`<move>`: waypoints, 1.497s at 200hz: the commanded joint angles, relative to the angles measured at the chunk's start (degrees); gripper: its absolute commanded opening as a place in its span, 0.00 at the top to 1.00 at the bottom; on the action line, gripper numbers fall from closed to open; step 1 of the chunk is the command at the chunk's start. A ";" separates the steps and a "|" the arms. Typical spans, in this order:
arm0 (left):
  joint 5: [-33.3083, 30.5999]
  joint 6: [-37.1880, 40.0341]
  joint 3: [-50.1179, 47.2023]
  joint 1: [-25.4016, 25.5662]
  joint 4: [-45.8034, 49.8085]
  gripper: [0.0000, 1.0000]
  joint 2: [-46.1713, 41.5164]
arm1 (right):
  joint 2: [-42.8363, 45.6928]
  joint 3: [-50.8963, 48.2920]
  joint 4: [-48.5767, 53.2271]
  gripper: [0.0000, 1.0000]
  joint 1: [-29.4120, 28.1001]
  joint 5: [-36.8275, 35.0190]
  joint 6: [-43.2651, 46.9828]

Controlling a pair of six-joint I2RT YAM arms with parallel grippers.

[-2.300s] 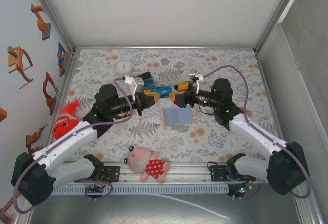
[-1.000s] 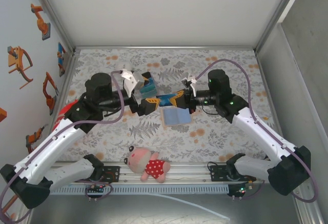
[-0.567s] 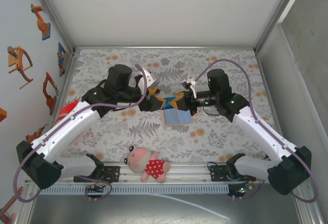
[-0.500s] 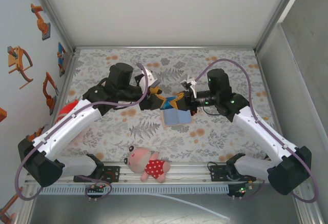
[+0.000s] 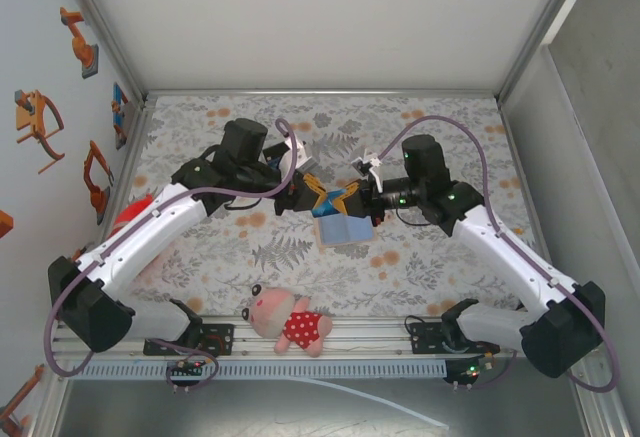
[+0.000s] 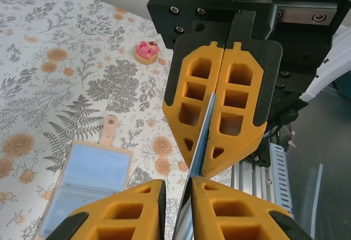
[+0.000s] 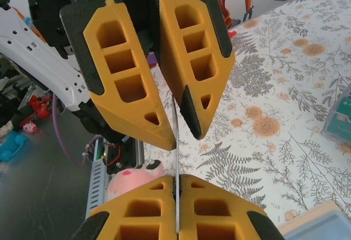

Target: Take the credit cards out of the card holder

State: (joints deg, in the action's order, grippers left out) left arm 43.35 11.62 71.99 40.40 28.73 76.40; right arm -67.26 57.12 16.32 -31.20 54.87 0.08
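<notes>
Tabletop under a grey-and-orange floral cloth (image 5: pixel 430 257), with both of my arms reaching inward so that their yellow fingers meet tip to tip above its middle. My right gripper (image 7: pixel 176 180) is clamped flat on one end of a thin, flat card with a blue edge (image 6: pixel 204 130), seen edge-on between the pads. My left gripper (image 6: pixel 178 185) faces it with jaws drawn narrow about the card's other end. A slim gap shows beside the card, and I cannot tell whether both pads press it.

The small tan leather folding card holder (image 6: pixel 88 182) lies open on the cloth, blue-grey inner faces up and snap tab (image 6: pixel 111 122) sticking out from one edge. From above, the meeting fingertips hang just beyond its far edge.

A small round pink-topped toy tart (image 6: pixel 146 51) sits on the cloth well apart from the card holder. A flat teal case (image 7: pixel 340 118) lies at the edge of the right wrist view. By the near rail rests a pink plush pig in a red spotted dress (image 5: pixel 288 322). A red plush toy (image 5: pixel 128 215) near the left wall is partly covered by my left arm. Orange machine-shaped stickers (image 5: pixel 38 117) mark that wall.
</notes>
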 commanded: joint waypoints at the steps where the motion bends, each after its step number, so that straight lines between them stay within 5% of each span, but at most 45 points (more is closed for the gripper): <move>1: 1.34 2.59 1.05 -0.10 1.97 0.83 1.29 | -0.49 2.81 -1.54 1.00 -0.26 2.88 0.92; 22: 1.61 3.35 1.61 -0.08 3.09 1.00 1.76 | -0.56 2.76 -1.73 1.00 -0.26 2.40 0.87; 78: 1.53 3.19 0.62 -0.59 2.68 1.00 0.61 | 0.46 2.08 -1.80 1.00 -0.26 -2.06 0.88; 145: -5.12 3.45 -3.57 -2.55 -2.99 1.00 -4.78 | 4.88 -0.71 -3.28 0.48 -0.22 -13.69 0.38; 223: -10.43 12.12 -6.24 -14.49 -14.47 1.00 4.63 | 9.30 -3.60 -4.58 0.26 -0.24 -38.09 -6.82; 234: -10.44 13.71 -4.97 -15.92 -15.57 1.00 8.02 | 9.26 -3.69 -4.28 0.01 -0.27 -40.78 -7.77; 299: -11.46 21.32 4.06 -20.14 -14.45 1.00 23.56 | 8.38 -4.49 -3.66 0.01 -0.26 -48.46 -12.62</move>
State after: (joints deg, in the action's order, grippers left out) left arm 31.05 28.67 72.47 22.15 15.29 97.60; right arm -58.85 53.58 12.82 -31.33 11.09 -9.52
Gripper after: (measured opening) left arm 0.042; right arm 0.993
